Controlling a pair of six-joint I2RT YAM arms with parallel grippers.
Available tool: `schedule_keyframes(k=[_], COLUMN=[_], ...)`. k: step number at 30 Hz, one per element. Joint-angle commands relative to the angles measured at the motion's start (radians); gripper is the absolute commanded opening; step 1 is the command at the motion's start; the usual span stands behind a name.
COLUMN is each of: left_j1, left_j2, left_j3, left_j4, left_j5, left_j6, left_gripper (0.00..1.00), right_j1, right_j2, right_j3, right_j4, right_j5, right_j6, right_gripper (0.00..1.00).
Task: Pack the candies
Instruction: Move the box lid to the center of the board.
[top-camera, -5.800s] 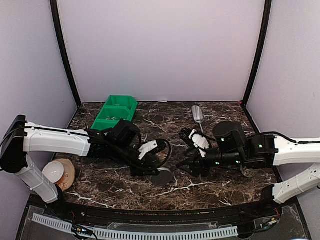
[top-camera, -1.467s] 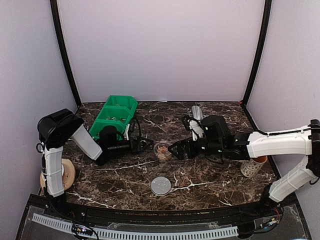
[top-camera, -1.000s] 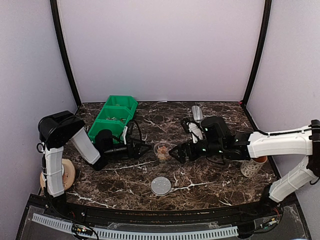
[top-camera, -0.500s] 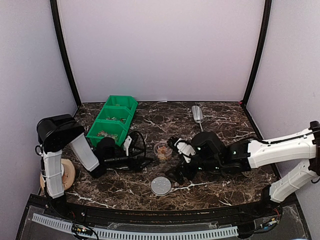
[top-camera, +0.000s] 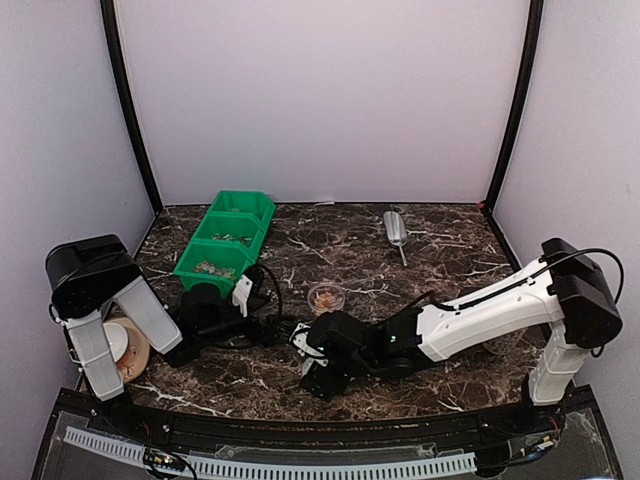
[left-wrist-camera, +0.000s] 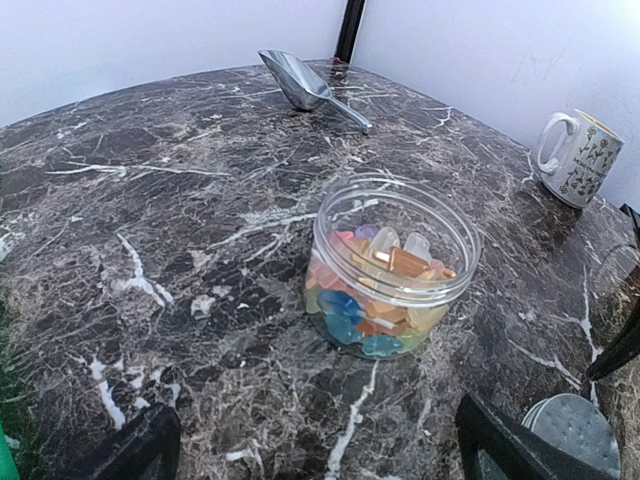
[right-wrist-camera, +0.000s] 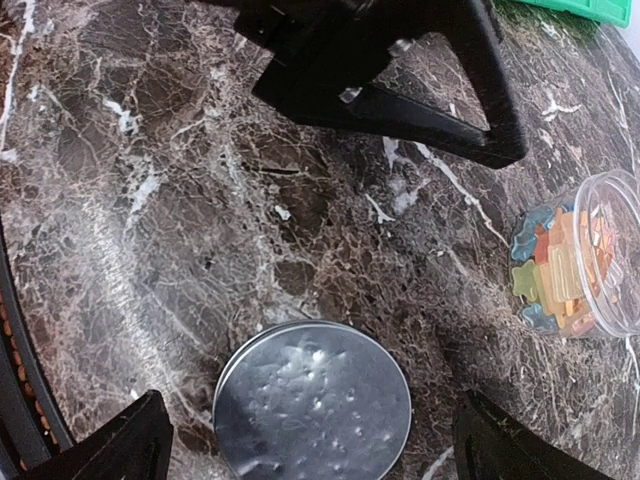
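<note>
The candies (left-wrist-camera: 378, 300) are mixed-colour sweets filling a small clear round tub (left-wrist-camera: 392, 262), which stands open on the marble table (top-camera: 450, 260). In the top view the tub (top-camera: 326, 297) is at mid-table. More candies (top-camera: 210, 267) lie in the green bin (top-camera: 250, 205). The tub's silver lid (right-wrist-camera: 312, 402) lies flat on the table, directly under my right gripper (right-wrist-camera: 312, 455), which is open with a finger either side of it. My left gripper (left-wrist-camera: 315, 460) is open and empty, low over the table, short of the tub. In the top view the lid is hidden under my right gripper (top-camera: 316, 378).
A metal scoop (top-camera: 395, 228) lies at the back right. A patterned white mug (left-wrist-camera: 582, 155) stands to the right. A round wood-and-white piece (top-camera: 118, 345) sits by the left arm's base. My left gripper's fingers (right-wrist-camera: 400, 85) lie close beyond the lid.
My right gripper swung from beside the tub toward the front and now hovers over the lid. My left gripper moved left and toward the back.
</note>
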Motion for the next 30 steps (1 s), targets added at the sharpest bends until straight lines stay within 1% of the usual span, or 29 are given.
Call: schedule_keyframes(k=[1, 4, 8, 12, 19, 30], left_j1=[-0.008, -0.008, -0.010, -0.010, -0.009, -0.009], left_j2=[-0.040, -0.034, -0.015, -0.004, 0.004, 0.005], left_j3=[-0.007, 0.005, 0.016, 0.023, 0.030, 0.038], left_j4=[-0.057, -0.080, -0.090, -0.093, -0.099, -0.111], left_j5=[-0.082, -0.088, -0.089, -0.085, -0.072, -0.056], left_j6=[0.018, 0.015, 0.006, 0.004, 0.004, 0.002], left_gripper=[0.99, 0.99, 0.99, 0.99, 0.99, 0.99], right_j1=[0.017, 0.018, 0.019, 0.020, 0.015, -0.038], right_j2=[0.063, 0.093, 0.115, 0.141, 0.144, 0.068], right_j3=[0.072, 0.108, 0.110, 0.140, 0.124, -0.021], right_j4=[-0.026, -0.042, -0.051, -0.073, -0.091, -0.096], right_j5=[0.066, 0.068, 0.060, 0.084, 0.124, 0.125], right_j6=[0.011, 0.021, 0.028, 0.039, 0.070, 0.167], right_gripper=[0.98, 0.98, 0.97, 0.98, 0.98, 0.99])
